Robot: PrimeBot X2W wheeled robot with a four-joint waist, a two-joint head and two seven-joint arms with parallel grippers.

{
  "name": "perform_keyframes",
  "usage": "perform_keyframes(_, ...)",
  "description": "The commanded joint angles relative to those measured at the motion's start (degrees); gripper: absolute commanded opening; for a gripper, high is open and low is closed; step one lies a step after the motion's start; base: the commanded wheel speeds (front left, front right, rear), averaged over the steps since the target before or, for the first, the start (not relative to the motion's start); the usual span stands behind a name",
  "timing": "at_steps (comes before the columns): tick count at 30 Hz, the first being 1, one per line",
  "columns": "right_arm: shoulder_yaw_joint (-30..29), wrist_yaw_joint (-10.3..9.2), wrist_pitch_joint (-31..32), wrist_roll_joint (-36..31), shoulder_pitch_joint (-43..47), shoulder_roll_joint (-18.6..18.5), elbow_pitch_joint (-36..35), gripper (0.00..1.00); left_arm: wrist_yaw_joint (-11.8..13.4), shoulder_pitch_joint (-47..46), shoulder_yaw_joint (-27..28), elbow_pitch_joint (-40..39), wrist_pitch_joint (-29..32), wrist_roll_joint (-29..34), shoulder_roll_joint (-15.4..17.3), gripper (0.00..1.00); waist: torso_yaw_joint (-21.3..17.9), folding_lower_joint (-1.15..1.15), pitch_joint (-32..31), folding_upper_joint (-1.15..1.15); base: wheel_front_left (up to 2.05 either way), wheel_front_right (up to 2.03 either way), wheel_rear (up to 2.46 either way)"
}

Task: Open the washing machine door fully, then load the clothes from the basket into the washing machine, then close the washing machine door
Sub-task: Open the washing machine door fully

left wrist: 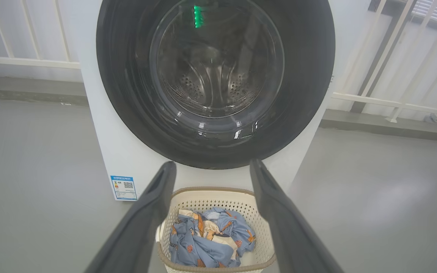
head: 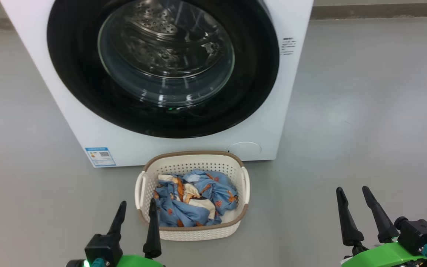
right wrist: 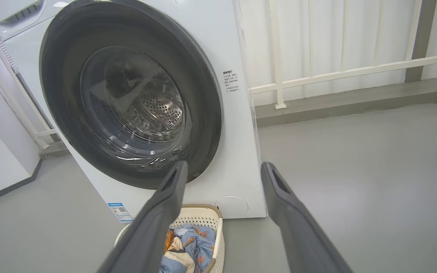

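Both tools gape empty — left tool beside the basket, right tool well apart; the washing machine door behind it looks stiff, slick — hook its rim

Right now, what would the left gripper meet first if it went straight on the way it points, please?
The left gripper would probably meet the closed washing machine door first, passing above the basket; depth is unclear.
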Motion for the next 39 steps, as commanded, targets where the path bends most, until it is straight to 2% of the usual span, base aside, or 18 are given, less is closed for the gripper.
perform_keyframes(1,1.4,0.10,-0.7,-0.2,-0.6,-0.5,-1.3,1.00,-0.2,-1.7,2.2,-1.6,-0.4,0.2,0.3,1.00,0.0,0.00,0.0,0.00,0.80,0.69,-1.48)
perform_keyframes(19,1.7,0.10,-0.7,-0.1,-0.5,-0.5,-1.1,1.00,-0.1,-1.5,2.8,-3.5,-0.4,0.6,0.3,1.00,0.1,0.00,0.2,0.00,1.29,0.59,-1.88)
perform_keyframes(39,2.5,0.10,-0.7,0.0,-0.4,-0.5,-0.9,1.00,-0.2,-1.3,2.5,-3.3,-0.4,0.6,0.3,1.00,0.3,0.00,-0.6,0.00,0.07,0.07,-0.14)
